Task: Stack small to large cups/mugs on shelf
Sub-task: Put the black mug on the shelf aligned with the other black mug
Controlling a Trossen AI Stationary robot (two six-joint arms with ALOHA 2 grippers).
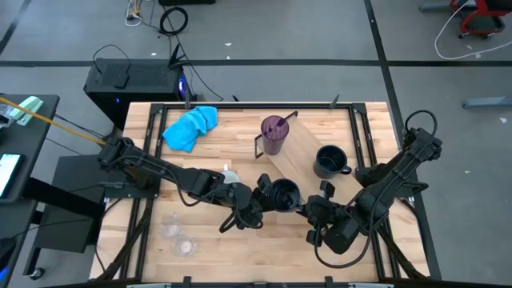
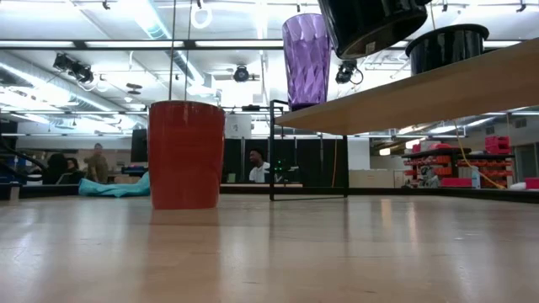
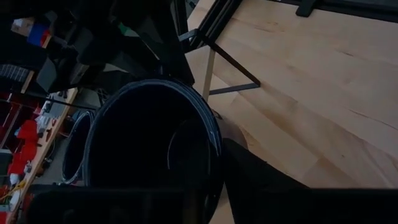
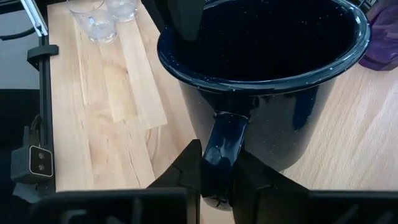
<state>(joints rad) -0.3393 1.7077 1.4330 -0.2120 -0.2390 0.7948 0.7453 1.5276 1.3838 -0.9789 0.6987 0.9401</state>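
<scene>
You see the dark navy mug (image 4: 267, 81) closest, its handle pinched between the right gripper's (image 4: 217, 180) fingers, so that claw is closed on the handle. The left gripper (image 1: 260, 200) sits at the mug's opposite rim, one finger inside the cup; you cannot tell whether it is clamped or loosening. The mug hangs just off the near end of the shelf (image 1: 300, 148). On the shelf stand the purple tumbler (image 1: 274, 132) and the second navy mug (image 1: 330, 161). Two clear glasses (image 4: 102, 17) rest on the table, well apart from the shelf.
</scene>
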